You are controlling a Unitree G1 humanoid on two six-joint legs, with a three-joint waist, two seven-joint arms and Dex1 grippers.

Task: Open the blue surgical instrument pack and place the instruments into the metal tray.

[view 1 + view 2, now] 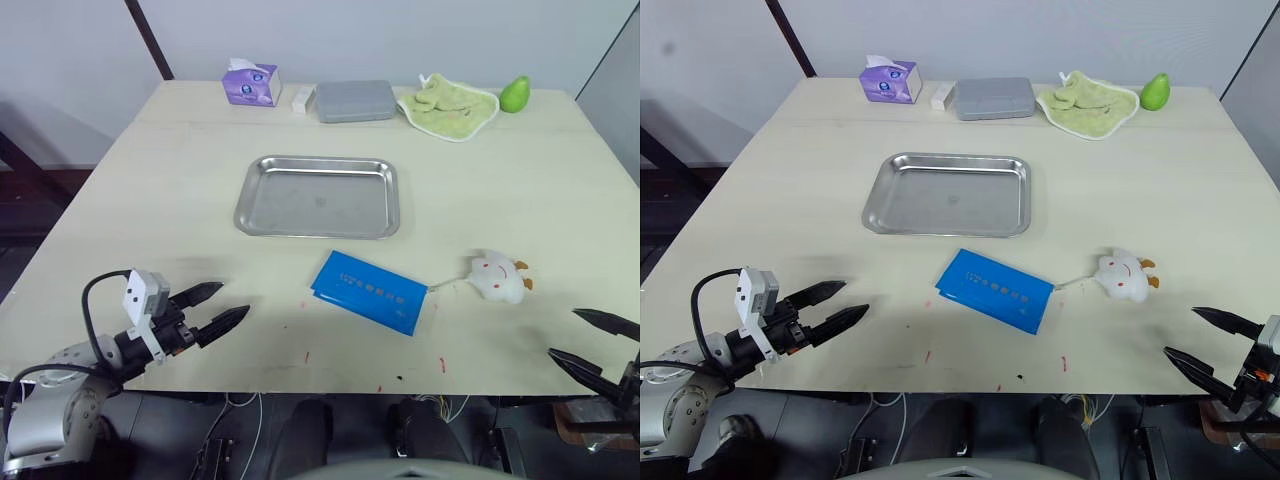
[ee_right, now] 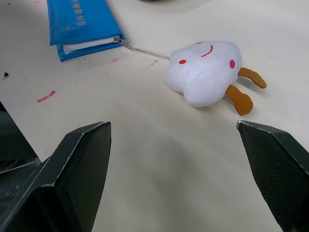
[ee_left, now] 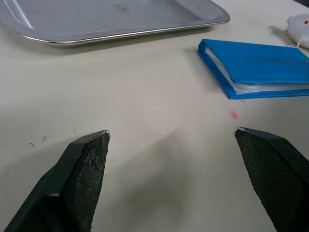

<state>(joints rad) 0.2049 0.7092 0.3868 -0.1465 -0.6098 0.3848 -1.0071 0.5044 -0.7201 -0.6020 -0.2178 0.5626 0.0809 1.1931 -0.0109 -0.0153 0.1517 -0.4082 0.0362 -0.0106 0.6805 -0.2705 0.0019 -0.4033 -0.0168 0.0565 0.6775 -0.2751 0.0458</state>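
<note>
- Head views: the blue surgical instrument pack [image 1: 367, 291] lies closed and flat on the worktop [image 1: 150, 190], just in front of the bare metal tray [image 1: 318, 196]. A white plush toy [image 1: 497, 276] sits to the pack's right, joined to it by a thin cord. The left hand [image 1: 218, 308] hovers at the front left edge, fingers spread; the right hand [image 1: 592, 341] at the front right, likewise spread.
- Left wrist view: parted fingertips [image 3: 89, 159] face pack and tray, gripping nothing.
- Right wrist view: parted fingertips [image 2: 87, 154] face the toy, well clear of it.

Even, bright, diffuse light falls from overhead. The metal tray [image 1: 318, 196] carries soft sheen without hard glare. Faint shadows spread beneath both grippers. Wrist views turn slightly soft toward 12 o'clock.
</note>
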